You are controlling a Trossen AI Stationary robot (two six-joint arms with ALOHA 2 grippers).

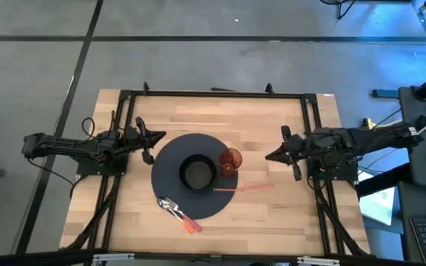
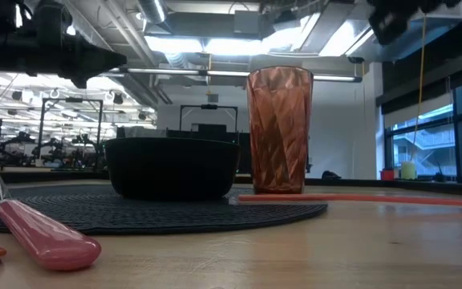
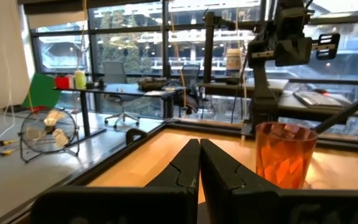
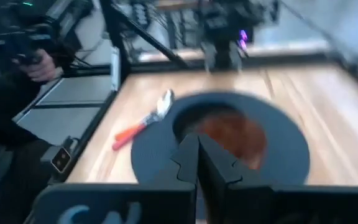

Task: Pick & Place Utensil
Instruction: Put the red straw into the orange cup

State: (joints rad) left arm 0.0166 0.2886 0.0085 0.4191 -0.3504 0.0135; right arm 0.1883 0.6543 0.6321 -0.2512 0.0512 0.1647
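Observation:
Two utensils [image 1: 180, 213] with pink and orange handles lie side by side at the near left rim of a dark round placemat [image 1: 170, 159]. Their metal heads rest on the mat and their handles on the wood; the low view shows the pink handle [image 2: 40, 238] close up. A black bowl [image 1: 197, 173] and an orange tumbler [image 1: 231, 160] stand on the mat. A thin pink stick [image 1: 245, 188] lies across the mat's right rim. My left gripper [image 1: 161, 137] hangs shut above the mat's left rim. My right gripper [image 1: 267, 157] is shut, right of the tumbler, in the air.
A black frame [image 1: 213, 94] runs along the table's far edge and down both sides. Bare wood lies right of the mat [image 1: 279, 214]. The right wrist view shows a person's hand [image 4: 42, 65] beyond the table's edge.

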